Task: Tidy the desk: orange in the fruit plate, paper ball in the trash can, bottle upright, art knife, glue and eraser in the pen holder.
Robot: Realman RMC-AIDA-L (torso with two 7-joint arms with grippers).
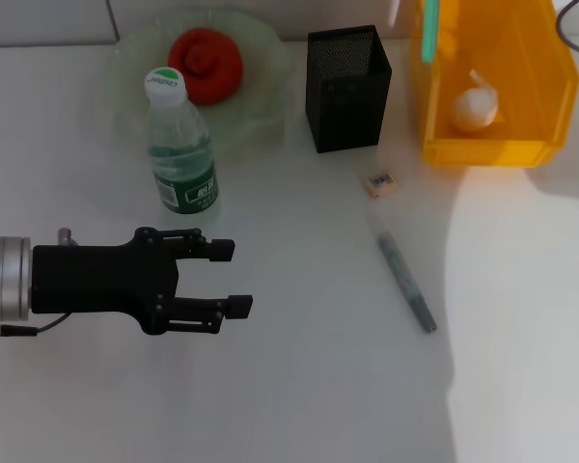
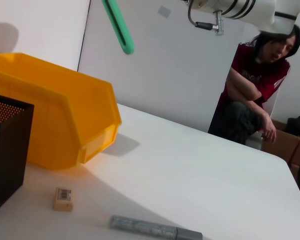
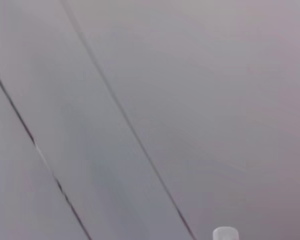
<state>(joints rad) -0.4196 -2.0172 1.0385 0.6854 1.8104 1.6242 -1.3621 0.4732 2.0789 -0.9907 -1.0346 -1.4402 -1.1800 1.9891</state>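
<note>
The left gripper (image 1: 235, 278) hangs over the white desk (image 1: 299, 386) with its two black fingers apart and nothing between them, pointing toward the middle of the desk. Just beyond it the bottle (image 1: 179, 145) stands upright, its white cap on, at the near edge of the fruit plate (image 1: 261, 58). The orange (image 1: 206, 64) sits in that plate. Further along, the pen holder (image 1: 347, 87) stands beside the trash can (image 1: 521, 116), and the paper ball (image 1: 474, 109) lies inside the can. The eraser (image 1: 377, 182) rests on the desk in front of the pen holder, with a grey pen-like stick (image 1: 406, 281) lying near it. A green stick (image 1: 430, 29) hangs over the can. I cannot see the right gripper itself.
</note>
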